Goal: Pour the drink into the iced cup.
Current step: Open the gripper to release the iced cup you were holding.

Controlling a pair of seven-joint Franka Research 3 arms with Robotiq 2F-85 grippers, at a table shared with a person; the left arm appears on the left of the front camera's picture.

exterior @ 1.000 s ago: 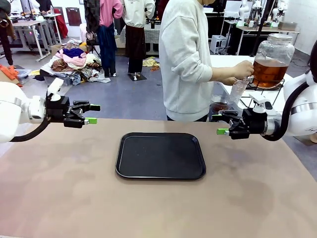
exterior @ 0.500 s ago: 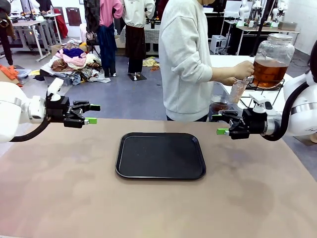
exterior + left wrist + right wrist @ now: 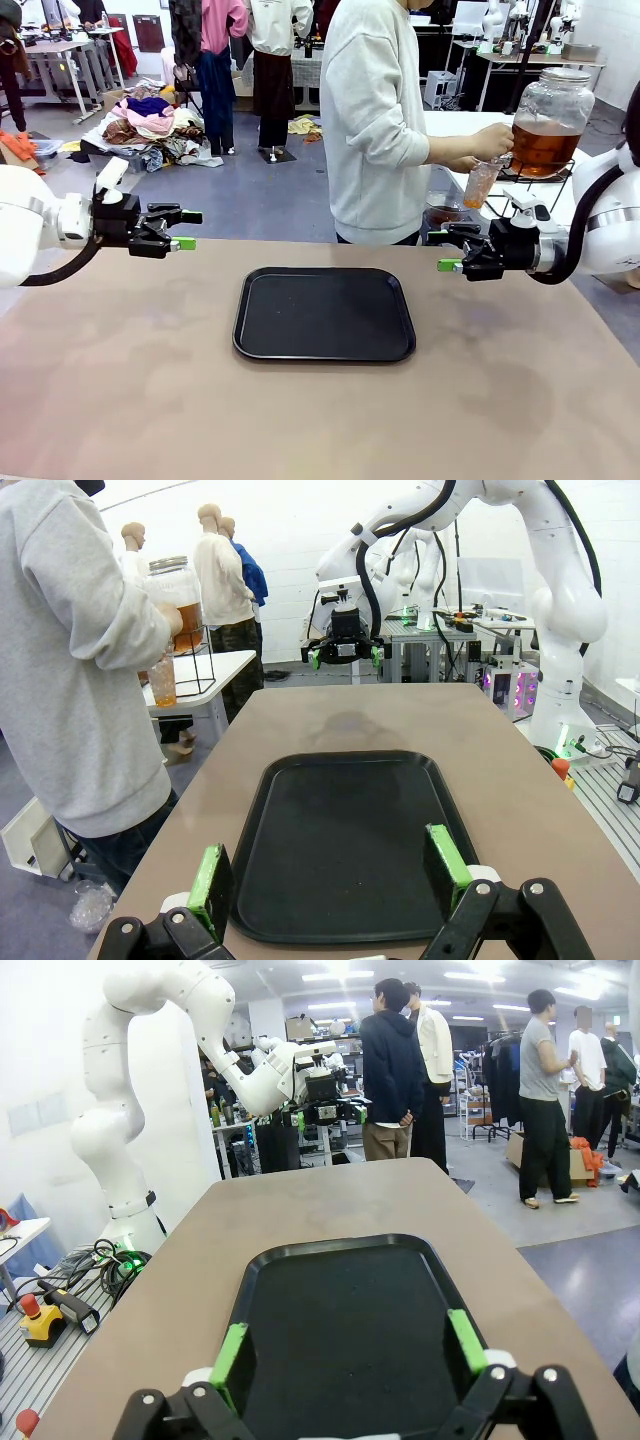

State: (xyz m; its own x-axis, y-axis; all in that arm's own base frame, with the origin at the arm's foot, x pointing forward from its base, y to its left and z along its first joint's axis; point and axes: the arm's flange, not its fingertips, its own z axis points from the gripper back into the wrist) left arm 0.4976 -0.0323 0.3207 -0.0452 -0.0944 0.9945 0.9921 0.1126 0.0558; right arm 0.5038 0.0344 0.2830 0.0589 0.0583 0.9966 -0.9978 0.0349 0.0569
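Note:
The drink (image 3: pixel 540 147) is amber liquid in a big round glass jar (image 3: pixel 552 100) with a metal lid, on a wire stand on a side table at the back right. A person in a grey sweatshirt (image 3: pixel 372 120) holds the clear cup (image 3: pixel 481 183) under the jar's spigot; amber drink sits in the cup, and ice is too small to make out. Jar (image 3: pixel 178 590) and cup (image 3: pixel 162 683) also show in the left wrist view. My left gripper (image 3: pixel 192 229) hovers open over the table's left side. My right gripper (image 3: pixel 438 251) hovers open at the right, below the cup.
A black tray (image 3: pixel 325 313) lies bare in the middle of the tan table (image 3: pixel 150 380), between the two grippers. Both wrist views look along open green pads (image 3: pixel 210 878) (image 3: pixel 466 1340) at the tray (image 3: pixel 350 830) (image 3: pixel 350 1300). Clothes and people stand far behind.
Amber drink has risen in the cup the person holds at the spigot. Neither arm has moved.

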